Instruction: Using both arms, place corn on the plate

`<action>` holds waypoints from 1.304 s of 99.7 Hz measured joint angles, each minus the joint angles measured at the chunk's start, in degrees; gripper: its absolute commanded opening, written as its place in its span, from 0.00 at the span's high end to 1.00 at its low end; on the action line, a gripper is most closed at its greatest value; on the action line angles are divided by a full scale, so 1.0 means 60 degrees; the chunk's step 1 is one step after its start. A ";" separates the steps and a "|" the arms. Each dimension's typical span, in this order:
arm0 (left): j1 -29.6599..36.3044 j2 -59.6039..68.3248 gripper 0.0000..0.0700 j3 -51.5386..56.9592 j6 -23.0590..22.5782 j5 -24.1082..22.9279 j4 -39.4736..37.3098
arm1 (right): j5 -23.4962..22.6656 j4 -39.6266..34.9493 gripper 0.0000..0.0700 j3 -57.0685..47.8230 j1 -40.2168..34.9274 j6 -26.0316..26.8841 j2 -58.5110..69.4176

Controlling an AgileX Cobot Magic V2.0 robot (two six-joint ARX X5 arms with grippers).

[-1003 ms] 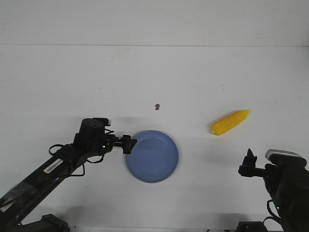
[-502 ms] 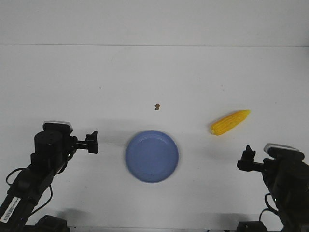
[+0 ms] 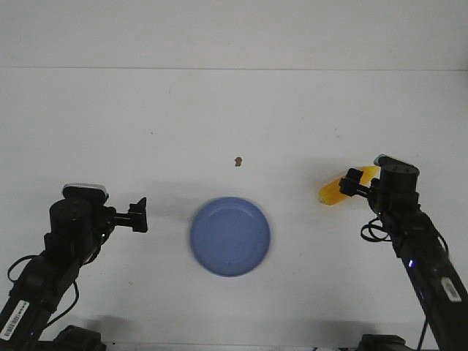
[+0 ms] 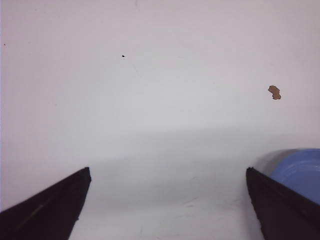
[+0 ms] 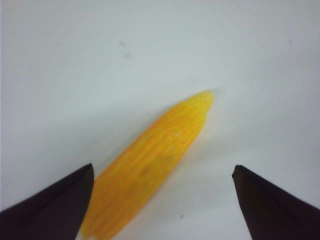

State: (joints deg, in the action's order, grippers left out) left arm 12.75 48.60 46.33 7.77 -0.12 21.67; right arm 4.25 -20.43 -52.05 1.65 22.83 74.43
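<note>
The yellow corn [image 3: 333, 191] lies on the white table at the right, tapered tip pointing away to the right. My right gripper [image 3: 353, 183] hangs over it, open; in the right wrist view the corn [image 5: 150, 165] lies between the spread fingers, closer to one finger [image 5: 55, 205]. The blue plate [image 3: 230, 235] sits at centre front, empty. My left gripper [image 3: 139, 214] is open and empty, left of the plate with a gap between; the plate's edge [image 4: 300, 170] shows beside one finger in the left wrist view.
A small brown speck [image 3: 238, 161] lies on the table beyond the plate; it also shows in the left wrist view [image 4: 274, 92]. The table's far edge runs across the back.
My left arm pulled back from the plate's left rim to the left. My right arm moved from the front right corner up to the corn, now over it.
</note>
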 measured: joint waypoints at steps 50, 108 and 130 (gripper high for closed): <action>0.0000 0.0000 0.10 0.0000 -0.0073 0.0000 0.0044 | -0.1519 0.1479 0.36 -0.0069 0.0164 0.0994 0.2495; 0.0000 0.0000 0.10 0.0000 -0.0073 0.0000 0.0044 | -0.2772 -0.0280 0.69 -0.0113 -0.2291 0.0430 -0.0557; 0.0000 0.0000 0.10 0.0000 -0.0073 0.0000 0.0044 | -0.2590 -0.0634 0.69 -0.0117 -0.4754 0.0346 -0.0321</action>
State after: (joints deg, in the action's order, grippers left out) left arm 12.75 48.60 46.33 7.33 -0.12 21.93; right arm -11.29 -24.23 -52.75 -26.87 24.91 72.51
